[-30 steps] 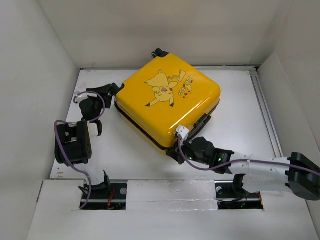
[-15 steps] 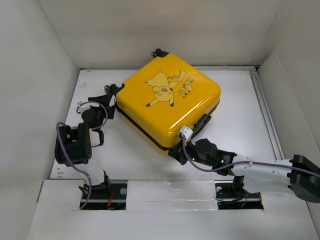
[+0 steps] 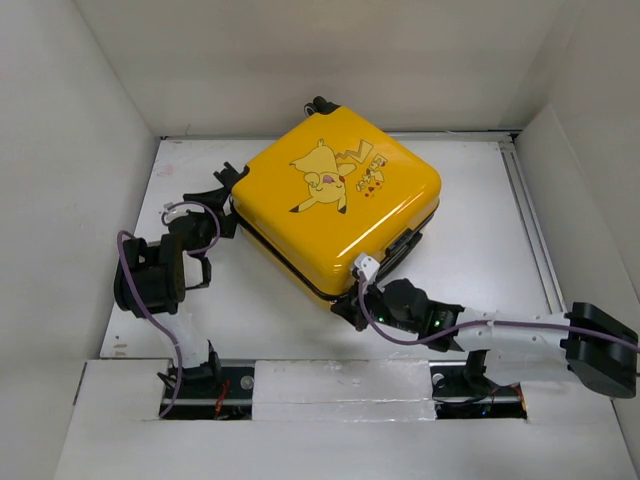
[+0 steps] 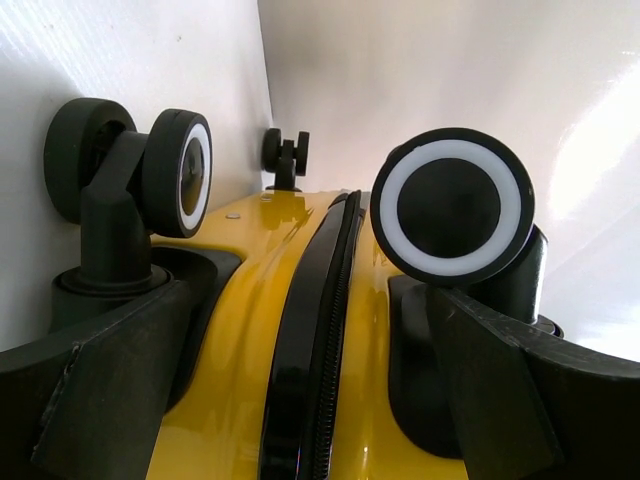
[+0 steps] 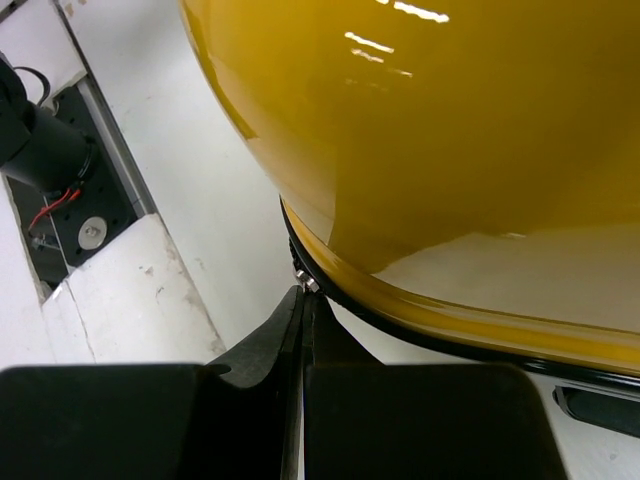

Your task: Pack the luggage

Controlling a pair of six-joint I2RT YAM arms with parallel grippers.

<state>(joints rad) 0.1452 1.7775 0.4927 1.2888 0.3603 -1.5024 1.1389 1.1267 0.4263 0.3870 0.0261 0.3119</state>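
Spread to full width within the past second, the left gripper (image 3: 218,192) now brackets the wheeled corner of the luggage (image 3: 340,195) without clamping it. The right gripper (image 3: 352,303) has edged only slightly along the near corner.

Risk ahead: with nothing pinning the case, a tug along the zipper (image 4: 320,330) would likely slide or swivel it across the table (image 3: 480,250), and the right gripper's fine tips could slip off the seam. The left fingers could also snag a wheel (image 4: 452,205) if they close where they are.

The left jaws stand wide, a finger near each of two wheels; contact cannot be told. The right jaws are pressed together, tips against a small metal fitting (image 5: 305,283) on the black seam. Whether that fitting is pinched cannot be told.

Closed and lying flat, print up, the yellow case sits toward 12 o'clock on the table. The left gripper is at its 9 o'clock corner, the right at 6 o'clock.
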